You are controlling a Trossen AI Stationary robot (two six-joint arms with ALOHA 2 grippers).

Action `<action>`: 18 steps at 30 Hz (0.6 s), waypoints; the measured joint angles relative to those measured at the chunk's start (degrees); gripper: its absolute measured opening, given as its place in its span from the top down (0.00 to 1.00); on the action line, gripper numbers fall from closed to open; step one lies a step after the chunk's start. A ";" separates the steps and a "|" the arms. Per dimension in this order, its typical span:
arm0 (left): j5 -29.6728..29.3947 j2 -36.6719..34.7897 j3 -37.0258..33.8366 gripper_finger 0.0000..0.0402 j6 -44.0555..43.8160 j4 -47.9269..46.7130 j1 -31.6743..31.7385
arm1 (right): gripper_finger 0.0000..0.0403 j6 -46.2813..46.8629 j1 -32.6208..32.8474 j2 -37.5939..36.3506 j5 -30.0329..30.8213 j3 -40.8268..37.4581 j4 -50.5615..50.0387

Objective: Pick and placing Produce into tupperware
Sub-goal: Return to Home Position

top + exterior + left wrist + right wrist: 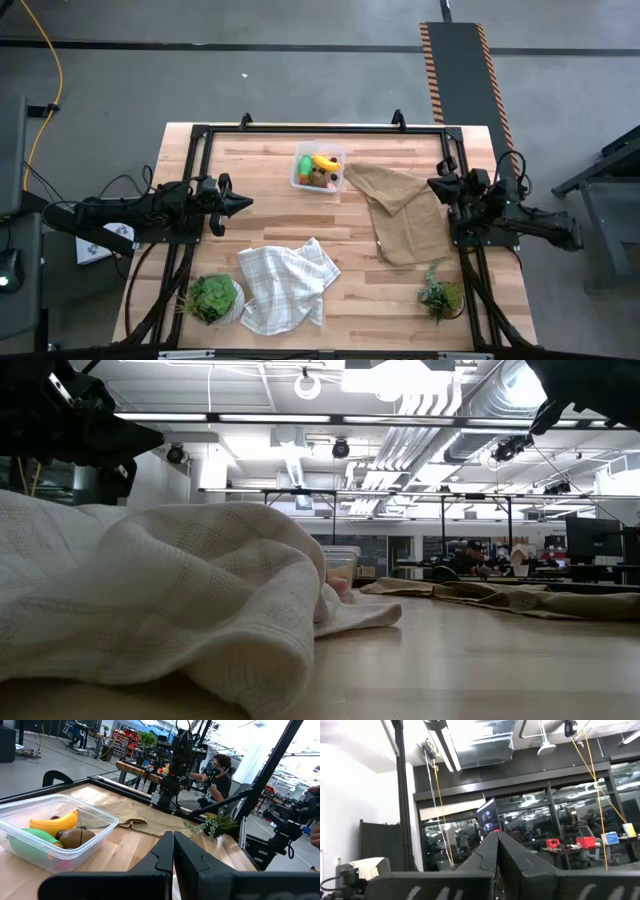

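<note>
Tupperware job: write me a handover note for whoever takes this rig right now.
Left gripper: shut, empty, at the left side of the table.
Right gripper: shut, empty, at the right side.
Tupperware, beside the tan cloth, holds the banana, green piece and kiwi.
Done: no loose produce shows on the table.
Left: probably only parking the arms.
</note>
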 joint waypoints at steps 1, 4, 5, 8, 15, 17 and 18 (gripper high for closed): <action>0.00 0.00 -0.01 1.00 -0.02 0.00 0.00 | 1.00 -0.36 0.29 0.00 0.12 -0.02 0.08; 0.00 0.00 -0.02 1.00 -0.02 0.00 0.00 | 1.00 -2.56 0.99 -0.02 1.16 -0.02 0.12; 0.00 0.00 -0.02 1.00 -0.02 0.00 0.00 | 1.00 -3.36 1.17 -0.04 1.81 -0.02 0.27; 0.00 0.00 -0.02 1.00 -0.01 0.00 0.00 | 1.00 -4.86 1.50 -0.07 2.66 -0.78 2.16; 0.01 0.00 -0.02 1.00 -0.02 -0.02 0.00 | 1.00 -6.04 1.52 -0.07 2.35 -1.94 3.58; 0.01 0.00 -0.02 1.00 0.00 -0.02 0.00 | 1.00 -7.72 1.52 -0.07 2.18 -1.94 3.41; 0.02 0.00 -0.02 1.00 0.00 -0.03 0.00 | 1.00 -8.69 1.50 -0.07 2.19 -1.94 3.11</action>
